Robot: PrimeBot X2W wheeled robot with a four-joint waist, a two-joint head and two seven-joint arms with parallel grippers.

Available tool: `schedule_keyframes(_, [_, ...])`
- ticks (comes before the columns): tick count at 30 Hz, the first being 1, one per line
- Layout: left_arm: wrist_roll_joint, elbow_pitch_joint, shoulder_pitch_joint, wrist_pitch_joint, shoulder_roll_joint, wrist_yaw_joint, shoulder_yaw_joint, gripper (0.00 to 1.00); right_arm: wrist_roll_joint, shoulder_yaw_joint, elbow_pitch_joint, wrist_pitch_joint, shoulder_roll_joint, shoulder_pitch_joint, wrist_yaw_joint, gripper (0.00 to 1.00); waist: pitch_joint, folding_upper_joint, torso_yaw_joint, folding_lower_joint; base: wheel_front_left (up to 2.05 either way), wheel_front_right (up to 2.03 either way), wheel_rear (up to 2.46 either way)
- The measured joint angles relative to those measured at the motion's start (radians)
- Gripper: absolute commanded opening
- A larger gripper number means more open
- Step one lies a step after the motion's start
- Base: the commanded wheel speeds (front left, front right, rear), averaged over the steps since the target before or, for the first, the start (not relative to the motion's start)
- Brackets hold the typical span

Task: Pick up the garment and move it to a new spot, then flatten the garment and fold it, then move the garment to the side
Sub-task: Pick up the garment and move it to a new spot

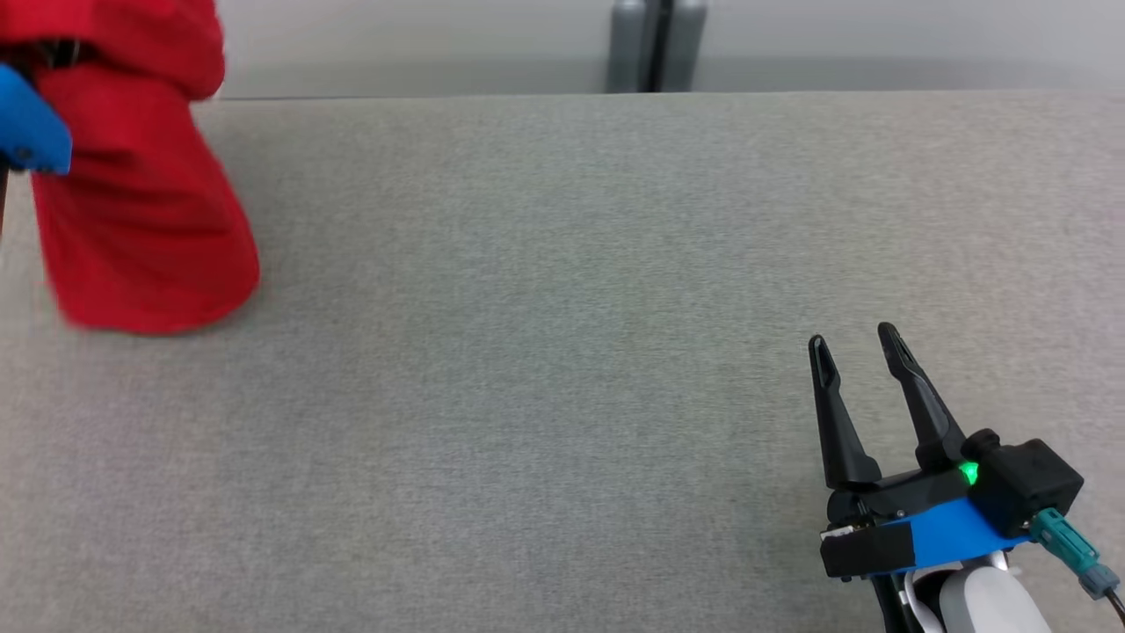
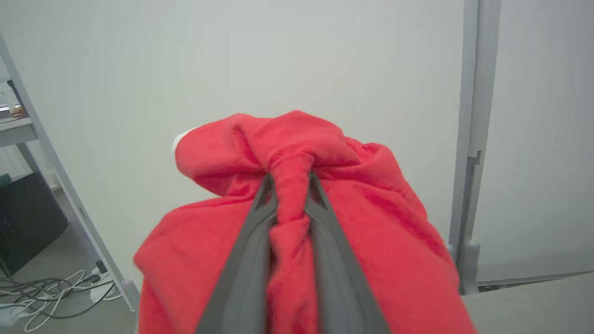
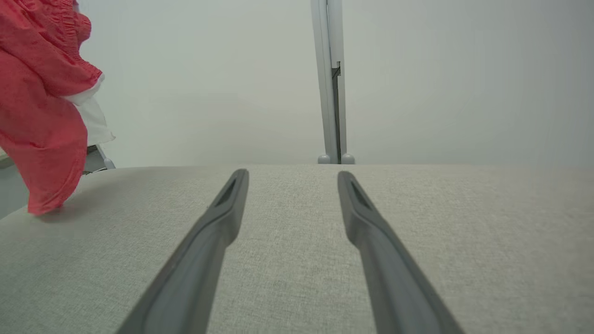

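Over far-left edge of table point(image 1: 562, 308): garment point(image 1: 141, 202), hanging bunched, hem about touching. Left gripper point(image 2: 290, 178) pinched on it; right gripper point(image 1: 852, 336) spread, empty. Step: relocation. Next, I reckon: carry it centre, lay flat.

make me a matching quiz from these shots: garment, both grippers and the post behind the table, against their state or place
Things:
1. garment
2. left gripper
3. right gripper
4. grey post

States or places:
a. open, over bare table
b. upright beyond the table's far edge
c. red, hanging bunched at the left
d. shut on the garment

Pairs: 1-c, 2-d, 3-a, 4-b
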State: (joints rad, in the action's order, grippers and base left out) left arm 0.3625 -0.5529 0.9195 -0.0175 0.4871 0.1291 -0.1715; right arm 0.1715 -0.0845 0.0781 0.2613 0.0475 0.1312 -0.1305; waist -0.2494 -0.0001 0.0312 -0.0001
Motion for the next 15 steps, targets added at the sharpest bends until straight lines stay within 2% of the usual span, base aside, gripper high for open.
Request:
schedule_keyframes(7, [-0.002, 0.230, 0.074, -0.054, -0.026, 0.000, -0.064, 0.00, 0.043, -0.005, -0.013, 0.001, 0.000, -0.008, 0.000, 1.00, 0.019, 0.0000, -0.077, 0.0000, 0.00, 0.00, 0.00])
schedule_keyframes(15, [0.026, 0.369, 0.136, -0.114, -0.115, 0.001, -0.152, 0.00, 0.078, -0.023, -0.019, 0.002, 0.000, -0.006, 0.000, 1.00, 0.019, 0.0000, -0.192, 0.0000, 0.00, 0.00, 0.00])
